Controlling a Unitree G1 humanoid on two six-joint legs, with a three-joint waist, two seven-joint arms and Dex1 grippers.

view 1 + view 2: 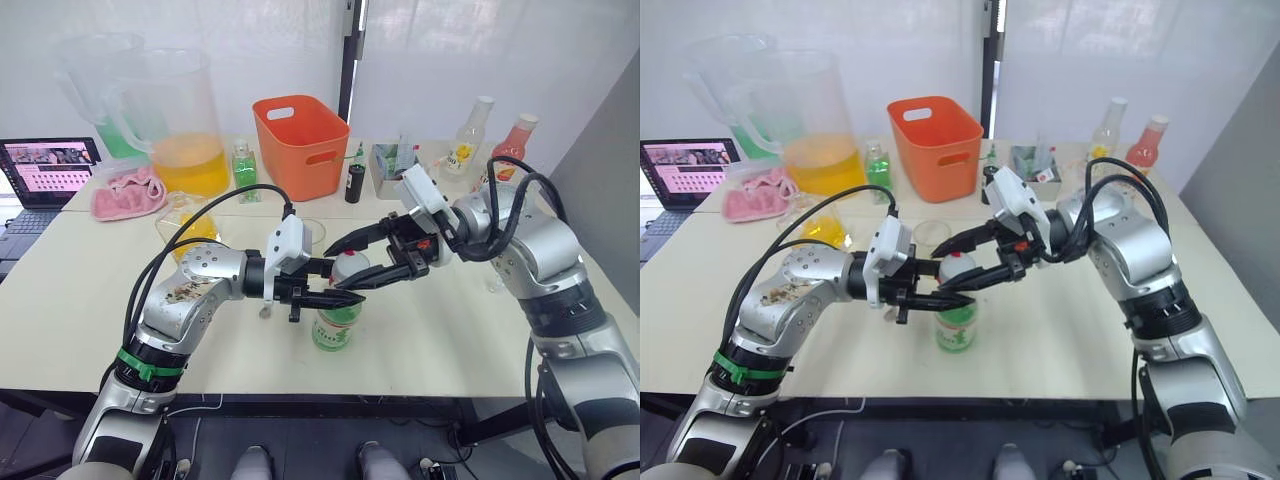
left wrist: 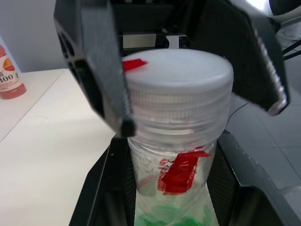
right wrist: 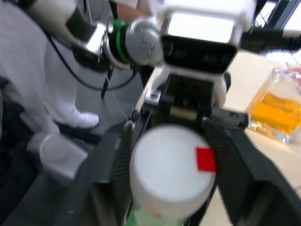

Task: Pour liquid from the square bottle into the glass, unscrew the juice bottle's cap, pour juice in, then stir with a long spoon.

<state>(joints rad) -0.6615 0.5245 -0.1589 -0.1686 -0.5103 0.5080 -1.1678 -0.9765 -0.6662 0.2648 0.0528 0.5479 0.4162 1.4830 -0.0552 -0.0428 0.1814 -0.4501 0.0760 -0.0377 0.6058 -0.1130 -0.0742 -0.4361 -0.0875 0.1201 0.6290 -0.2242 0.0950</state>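
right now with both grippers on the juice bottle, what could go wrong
The right gripper has its fingers spread around the cap and is not yet clamped, so it may slip when it turns.

The left gripper holds the juice bottle only at its neck; a hard twist could spin or tip it.

The glass stands just behind the bottle, so a jerk could knock it.

Digits "100" legible on label of pink-red bottle (image 2: pixel 8 80); other print illegible.
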